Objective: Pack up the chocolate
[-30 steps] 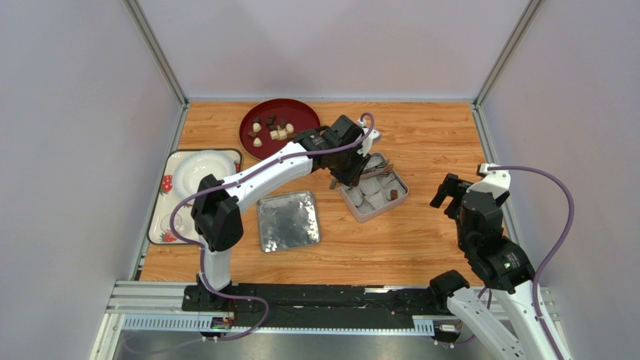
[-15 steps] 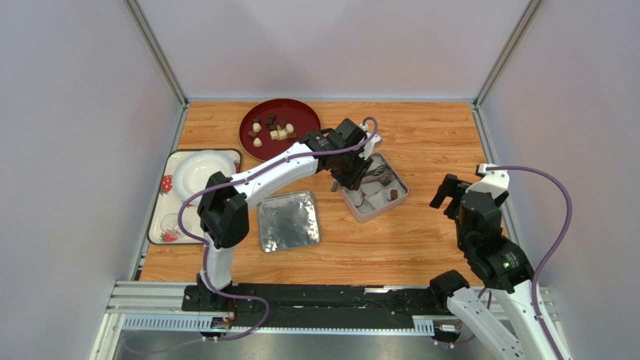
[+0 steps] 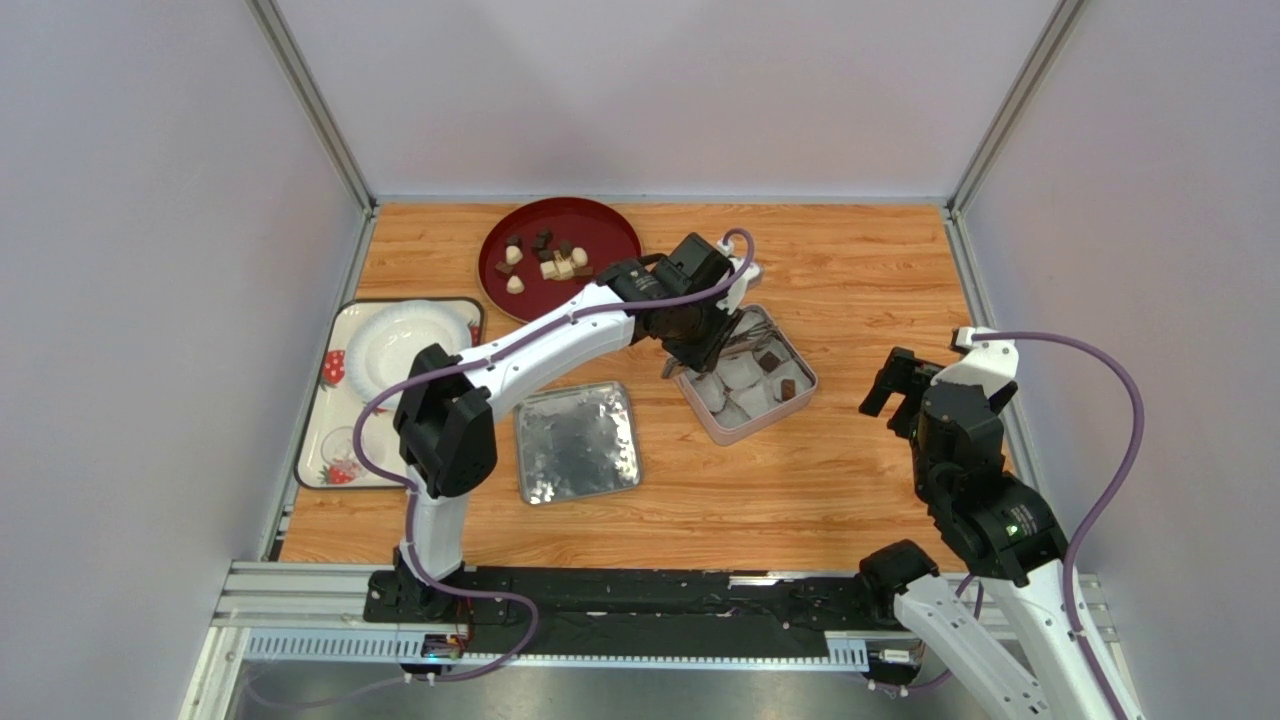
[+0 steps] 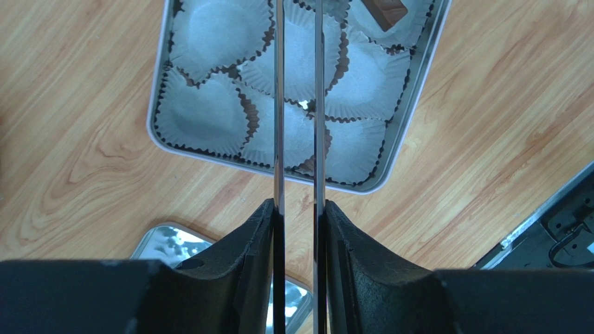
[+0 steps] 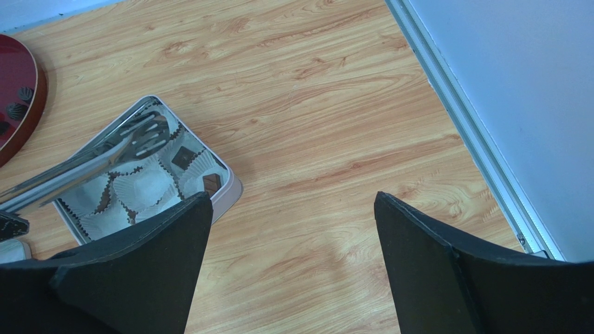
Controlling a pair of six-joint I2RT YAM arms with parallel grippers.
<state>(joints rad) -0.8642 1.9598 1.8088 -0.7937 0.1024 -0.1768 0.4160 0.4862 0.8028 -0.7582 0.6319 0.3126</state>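
Left gripper [image 4: 298, 209] is clamping the tongs [image 4: 279, 104] above the tin [image 4: 209, 149], lined up for its cups. Most chocolate [image 3: 544, 263] is sitting on the far red plate [image 3: 601, 233], two pieces in the tin. Right gripper [image 5: 291, 202] is idling open on the right.

White plate [image 3: 403, 336] sits on strawberry-print tray [image 3: 326, 455].

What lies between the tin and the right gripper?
Nothing but bare wooden table separates the tin from the open right gripper; the right wrist view shows it.

left arm [image 3: 541, 330]: white links, black joints | right arm [image 3: 962, 435]: same | cables [image 3: 1052, 338]: purple | fingers [image 5: 125, 278]: black
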